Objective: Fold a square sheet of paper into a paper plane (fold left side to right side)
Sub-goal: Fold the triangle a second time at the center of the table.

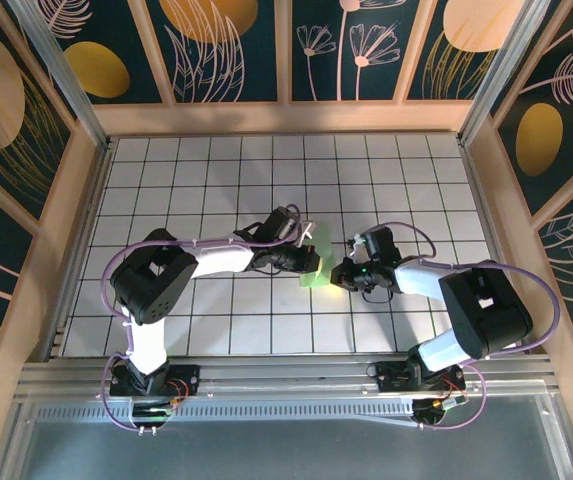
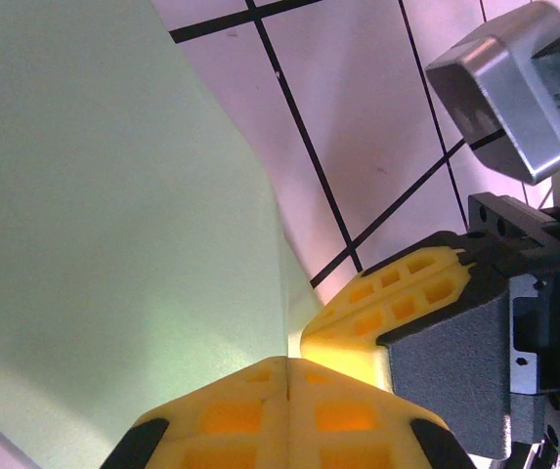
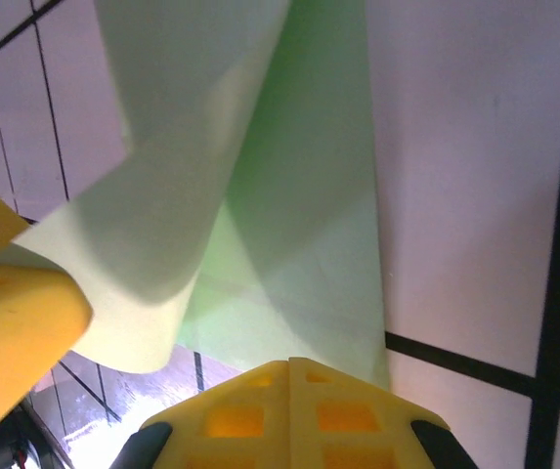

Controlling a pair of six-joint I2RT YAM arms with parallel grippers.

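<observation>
Touching paper (image 3: 299, 234), seemingly, left gripper (image 2: 289, 376), right gripper (image 3: 289, 369) closed

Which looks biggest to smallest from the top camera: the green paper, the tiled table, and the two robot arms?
1. The tiled table, by far the largest.
2. The left arm and the right arm look about alike, so I won't rank one over the other.
3. The green paper, smallest, partly hidden by the arms.
</observation>
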